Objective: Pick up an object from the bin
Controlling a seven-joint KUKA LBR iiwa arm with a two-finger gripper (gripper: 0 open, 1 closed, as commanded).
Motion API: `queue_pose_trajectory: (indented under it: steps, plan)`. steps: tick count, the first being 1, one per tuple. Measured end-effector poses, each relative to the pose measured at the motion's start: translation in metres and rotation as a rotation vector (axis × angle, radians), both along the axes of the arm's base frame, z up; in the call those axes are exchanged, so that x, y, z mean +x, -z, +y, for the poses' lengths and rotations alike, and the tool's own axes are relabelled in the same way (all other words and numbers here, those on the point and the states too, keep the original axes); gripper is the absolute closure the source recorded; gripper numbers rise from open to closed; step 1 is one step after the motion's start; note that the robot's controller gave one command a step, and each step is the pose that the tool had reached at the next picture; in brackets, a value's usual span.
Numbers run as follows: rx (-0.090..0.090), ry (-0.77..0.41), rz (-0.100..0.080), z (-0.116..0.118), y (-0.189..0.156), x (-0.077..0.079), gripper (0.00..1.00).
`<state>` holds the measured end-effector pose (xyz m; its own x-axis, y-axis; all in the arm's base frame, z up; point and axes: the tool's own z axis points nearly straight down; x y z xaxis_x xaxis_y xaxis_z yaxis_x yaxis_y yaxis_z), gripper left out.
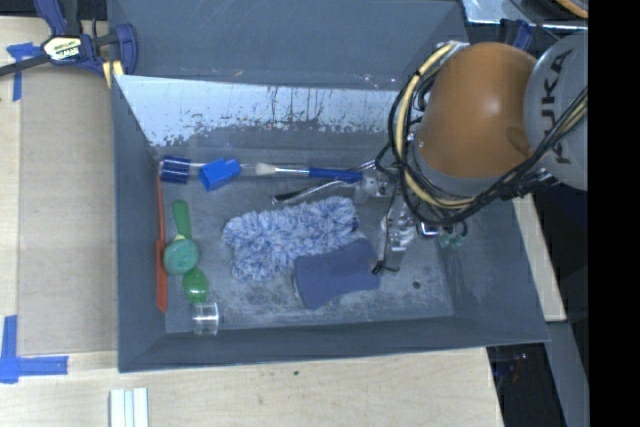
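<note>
My gripper point(393, 233) hangs low at the right side of the bin, beneath the arm's wrist. Its tip is at the right edge of a dark blue flat pad point(333, 279) lying on the bin floor. Just left of it spreads a fluffy pale blue duster head point(285, 235), which partly overlaps the pad. Behind the gripper, along the back wall, lies a blue-handled brush point(268, 172) with a thin dark tool crossing it. Whether the gripper touches the pad I cannot tell.
Along the left wall lie an orange stick point(160, 245), a green bottle-like thing point(183, 253), a small clear cup point(206, 317) and a blue cylinder point(174, 171). The arm's wrist hides the bin's right rear corner.
</note>
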<state>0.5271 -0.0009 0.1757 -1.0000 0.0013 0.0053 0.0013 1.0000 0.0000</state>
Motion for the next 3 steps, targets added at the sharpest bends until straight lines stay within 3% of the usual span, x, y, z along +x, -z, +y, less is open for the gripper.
queue_pose_trajectory:
  steps: [1,2,3]
  plan:
    - [0.0,0.0,-0.009,0.0,-0.005,0.002,0.0]
    - [0.0,-0.279,-0.012,0.117,0.089,0.032,0.0]
    - [-0.002,-0.161,-0.017,0.14,0.034,0.032,0.0]
